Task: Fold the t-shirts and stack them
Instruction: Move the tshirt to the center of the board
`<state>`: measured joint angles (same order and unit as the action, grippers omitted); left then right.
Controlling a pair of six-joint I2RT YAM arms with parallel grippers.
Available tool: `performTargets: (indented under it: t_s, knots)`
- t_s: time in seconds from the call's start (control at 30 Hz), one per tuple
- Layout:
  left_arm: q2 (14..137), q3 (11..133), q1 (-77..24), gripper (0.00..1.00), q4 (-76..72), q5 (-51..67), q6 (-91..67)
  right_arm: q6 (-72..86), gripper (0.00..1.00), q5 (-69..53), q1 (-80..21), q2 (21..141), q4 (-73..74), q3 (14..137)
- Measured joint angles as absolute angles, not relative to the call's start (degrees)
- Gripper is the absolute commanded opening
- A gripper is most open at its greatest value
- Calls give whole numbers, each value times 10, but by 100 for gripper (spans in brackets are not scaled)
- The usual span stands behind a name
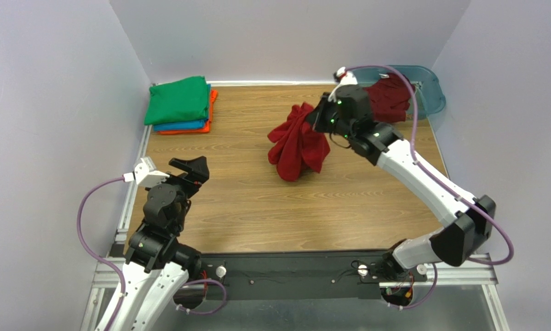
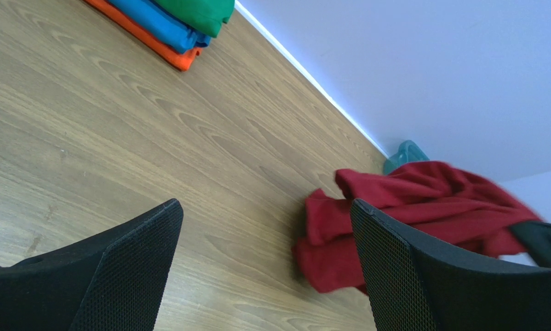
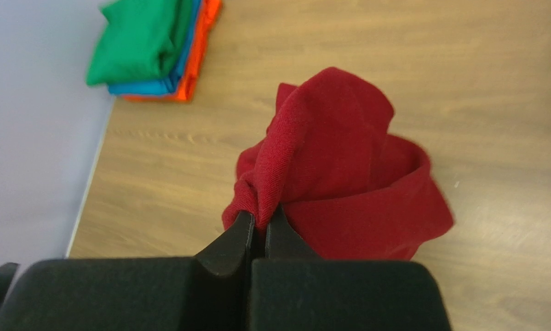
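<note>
The folded stack (image 1: 181,110) lies on the desk (image 1: 257,207): the green shirt (image 1: 178,100) on top, the blue shirt (image 1: 181,126) under it, the orange shirt (image 1: 212,103) at the bottom. Nearer to the robot than the stack, the left gripper (image 1: 168,169) hovers above the wood with its jaws released, wide apart and with nothing between them. To the right of the stack, well apart from it, one dark red shirt (image 1: 297,145) hangs as a crumpled bundle, its lower part resting on the desk. The right gripper (image 3: 261,221) has its jaws clenched on a pinch of this cloth at the upper end. Farther right from the stack, the second dark red shirt (image 1: 389,96) hangs over the edge of the teal tub (image 1: 430,89).

The step in hand, I judge, is to lay the red bundle down and open it flat before folding. To do it well, the right arm should lower the cloth slowly, dragging it a little so that it spreads and does not fall in a heap. The left jaws should then take a second edge, best a shoulder or the hem, and the two arms pull apart gently. The grip is only on a small fold, so a fast move could let it slip. The spreading should happen well apart from the stack, so the folded shirts are not disturbed.
</note>
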<state>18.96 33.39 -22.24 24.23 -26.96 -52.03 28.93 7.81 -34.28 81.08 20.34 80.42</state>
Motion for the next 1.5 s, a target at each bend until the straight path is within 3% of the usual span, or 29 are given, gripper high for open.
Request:
performTargets:
  t_s: [0.27,0.37,0.4,0.43,0.47,0.5,0.73,0.9,1.07,1.27,1.5]
  knots:
    - [235,333,-222,98,238,-231,-514,347,1,80,-355,925,154,769]
    - [269,333,-222,98,230,-204,-504,349,13,92,-355,987,143,796]
    - [280,332,-222,98,224,-194,-503,347,44,96,-355,1019,136,813]
    - [291,329,-222,98,215,-183,-501,343,68,98,-355,1036,132,822]
    - [303,326,-223,98,205,-170,-496,338,89,101,-355,1058,131,835]
    - [313,321,-222,98,196,-156,-492,336,100,103,-355,1074,130,846]
    - [399,302,-223,98,142,-52,-455,316,100,101,-355,1076,125,852]
    - [447,278,-252,98,76,7,-441,305,100,104,-355,944,120,739]
    - [514,264,-311,98,9,26,-442,300,100,98,-355,823,112,631]
    - [656,300,-383,98,-64,23,-444,312,100,107,-355,767,122,558]
    - [802,386,-427,91,-93,18,-439,327,100,113,-355,713,121,518]
